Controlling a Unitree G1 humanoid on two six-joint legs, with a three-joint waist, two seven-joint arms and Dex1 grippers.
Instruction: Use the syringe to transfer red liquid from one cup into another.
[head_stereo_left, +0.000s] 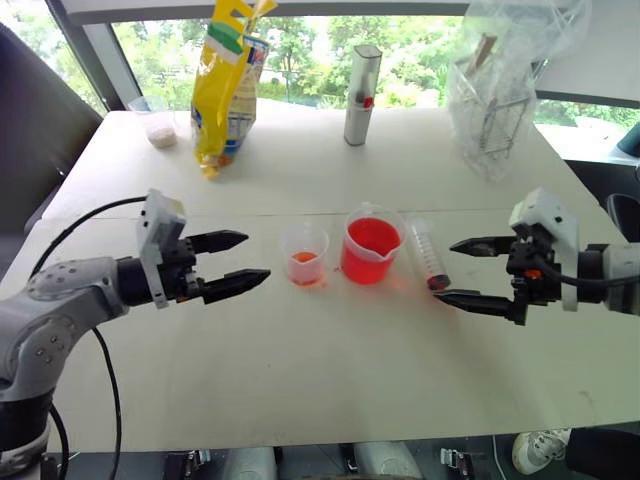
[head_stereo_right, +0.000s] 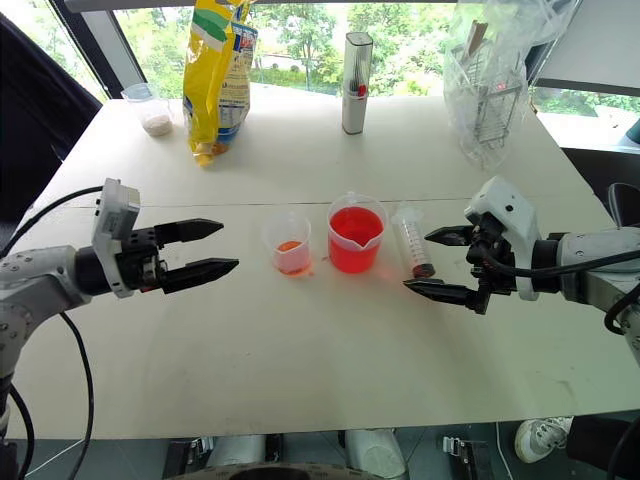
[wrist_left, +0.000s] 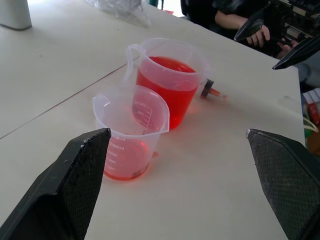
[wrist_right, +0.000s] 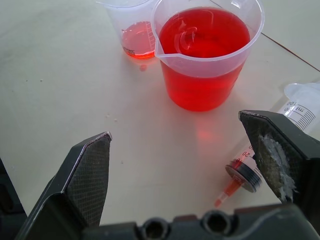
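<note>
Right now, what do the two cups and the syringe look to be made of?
Larger cup: clear glossy plastic, probably; thin see-through wall, moulded spout. Smaller cup: likely the same, printed scale showing through. Syringe: clear plastic barrel with printed marks, dark seal that looks like rubber.

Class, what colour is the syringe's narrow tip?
Orange-red; the syringe tip shows best in the right wrist view.

Grey arms, white wrist housings, black cables, black textured gripper fingers
</note>
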